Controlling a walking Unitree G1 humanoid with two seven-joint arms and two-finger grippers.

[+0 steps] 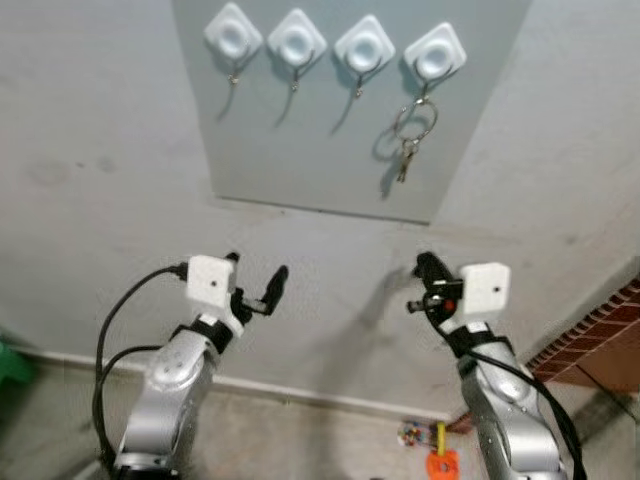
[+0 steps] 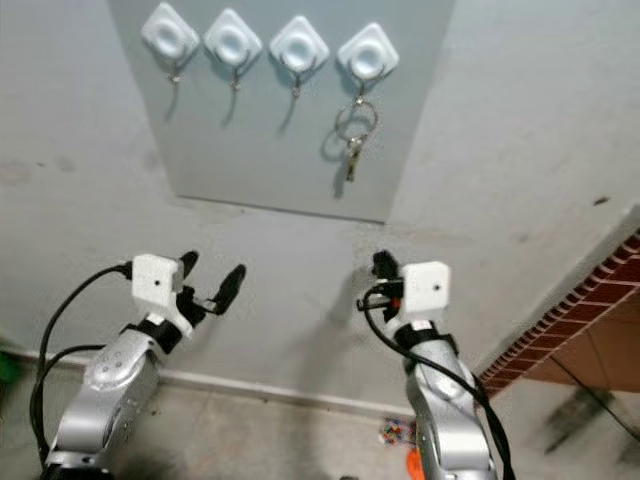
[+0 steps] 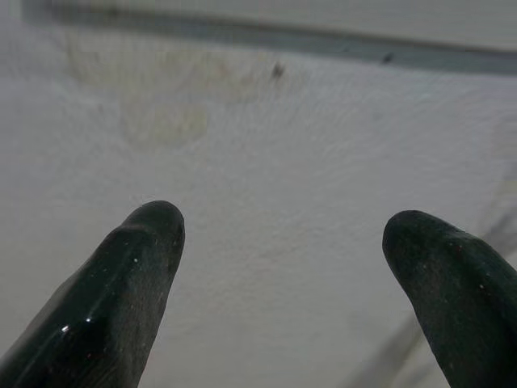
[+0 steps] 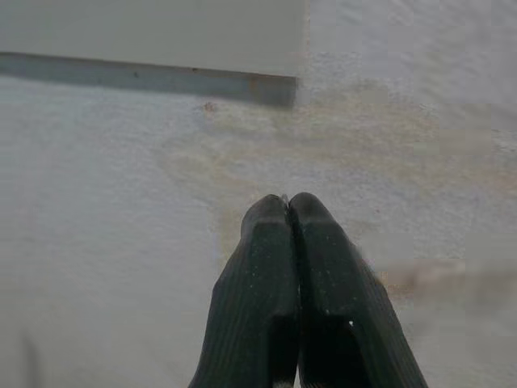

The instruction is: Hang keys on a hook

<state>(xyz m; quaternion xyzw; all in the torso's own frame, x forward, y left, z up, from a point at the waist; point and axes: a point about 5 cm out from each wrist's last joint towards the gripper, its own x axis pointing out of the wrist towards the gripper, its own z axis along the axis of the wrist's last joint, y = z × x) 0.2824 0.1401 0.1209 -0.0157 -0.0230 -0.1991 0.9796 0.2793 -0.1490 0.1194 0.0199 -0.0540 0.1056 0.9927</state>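
— So, where did you have the keys (image 1: 408,140) at that moment?

— They hung from the rightmost hook (image 1: 434,52) of the four white hooks on the grey board (image 1: 300,150), ring over the prong, keys dangling free against the board. Your right gripper (image 1: 424,272) sat low, well below the board and apart from the keys, its two black fingers (image 4: 291,267) pressed together on nothing. Your left gripper (image 1: 256,283) was level with it, off to the left, fingers (image 3: 137,267) spread wide and empty, facing bare wall (image 1: 100,150).

— Then the hanging looked done?

— By my reading, yes; what remained for you was a clean retreat. You needed to keep both arms low and draw them straight back from the wall, not upward, since a rising right arm could have clipped the ring and knocked it off the prong.

— Anything else near you?

— A brick edge (image 1: 600,335) stood at your right and some small coloured clutter (image 1: 432,450) lay on the floor by the skirting; you had to mind both when stepping away
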